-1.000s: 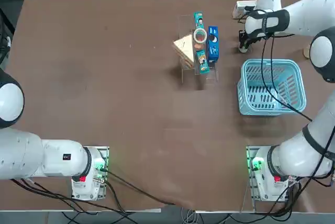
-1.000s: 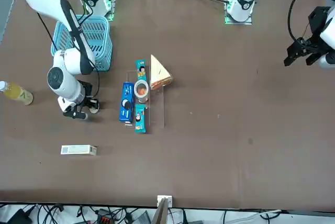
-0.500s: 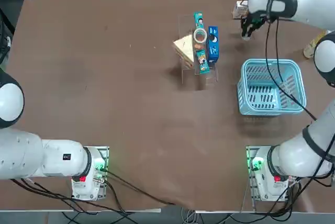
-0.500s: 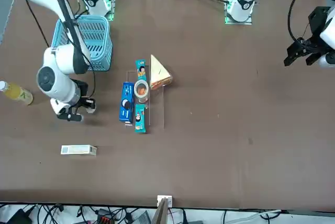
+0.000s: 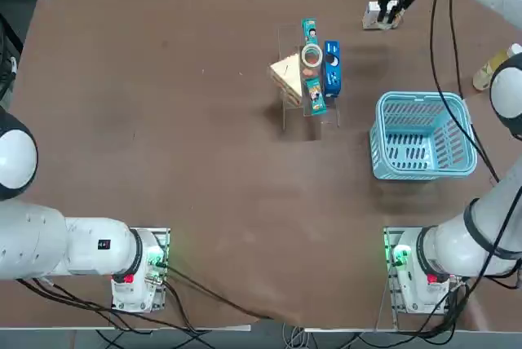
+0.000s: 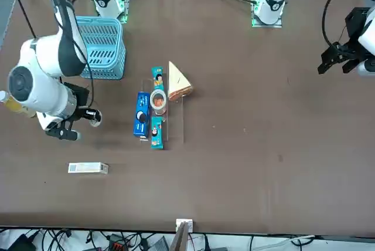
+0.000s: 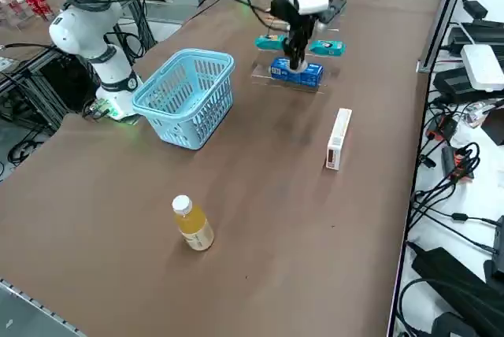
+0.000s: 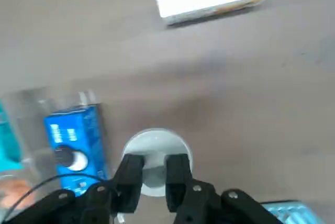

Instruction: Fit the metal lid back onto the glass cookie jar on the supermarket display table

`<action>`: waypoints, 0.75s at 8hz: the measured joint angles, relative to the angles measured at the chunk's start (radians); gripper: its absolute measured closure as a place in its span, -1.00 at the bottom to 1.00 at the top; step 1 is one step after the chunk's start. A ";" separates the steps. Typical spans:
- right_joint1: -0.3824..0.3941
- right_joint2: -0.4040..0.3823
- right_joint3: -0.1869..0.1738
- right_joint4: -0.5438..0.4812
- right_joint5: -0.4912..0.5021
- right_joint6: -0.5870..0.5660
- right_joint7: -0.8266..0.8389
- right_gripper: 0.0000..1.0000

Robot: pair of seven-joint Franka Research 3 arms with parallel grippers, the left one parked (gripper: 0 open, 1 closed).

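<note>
One metal lid (image 8: pixel 157 143) is held by the right gripper (image 8: pixel 156 164), its fingers closed on it with a narrow gap between them; the exact gripping point cannot be told. The lid's round face is left broad beyond the fingertips, presumably so that its rim can be seated freely. The lid is carried above the supermarket display table (image 6: pixel 234 175), well apart from the glass cookie jar (image 6: pixel 158 99). The jar is placed upright on a clear stand (image 6: pixel 179 125), mouth uncovered, so access from above is probably intended. It is flanked by a blue box (image 6: pixel 142 115), a sandwich pack (image 6: pixel 177 84) and two teal packs (image 6: pixel 157 132) (image 6: pixel 157 78), so a vertical approach is advised (neighbours could be knocked by a low one).

The lid's round face is shown plainly in the wrist view; in the top view it cannot be made out. The yellow bottle (image 7: pixel 193 223) is shown whole in the right side view, but is partly covered by the arm in the front view. The white carton (image 6: pixel 88 168) is shown whole there, whereas it is partly hidden from overhead. The blue basket (image 5: pixel 424 171) is placed aside.
</note>
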 joint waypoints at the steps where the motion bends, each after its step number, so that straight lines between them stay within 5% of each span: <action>1: 0.024 0.001 0.002 0.031 0.005 -0.028 0.053 0.45; 6: 0.231 0.001 0.005 0.069 0.005 -0.057 0.489 0.45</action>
